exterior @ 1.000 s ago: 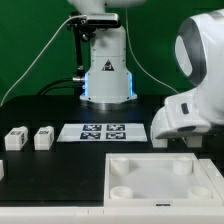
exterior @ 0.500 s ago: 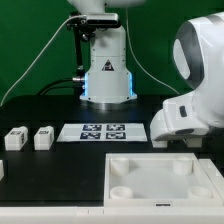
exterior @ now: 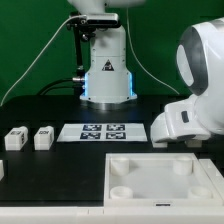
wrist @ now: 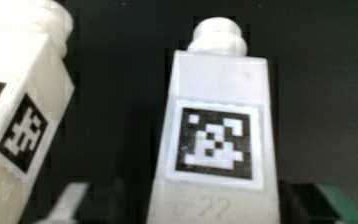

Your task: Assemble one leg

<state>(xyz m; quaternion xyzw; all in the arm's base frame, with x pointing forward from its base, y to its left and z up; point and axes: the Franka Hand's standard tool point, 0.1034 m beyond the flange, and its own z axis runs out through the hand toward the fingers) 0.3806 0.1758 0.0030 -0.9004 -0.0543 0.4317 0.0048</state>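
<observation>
Grasp step for one leg: in the wrist view the leg (wrist: 215, 130) sits on the dark surface (wrist: 123, 120) between the fingers (wrist: 73, 202), which stand apart, clear of it; a second leg (wrist: 25, 100) lies just beside it. The next move likely calls for closing squarely on its sides

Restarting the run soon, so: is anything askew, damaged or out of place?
Nothing stands out. Two legs sit side by side near the marker board, the white panel lies flat, and no damage shows.

I see the leg (wrist: 220, 95) as smooth matt white plastic; the square panel (exterior: 150, 176) looks alike, the table (exterior: 50, 175) matt black, the arm's shell (exterior: 203, 60) glossy.
</observation>
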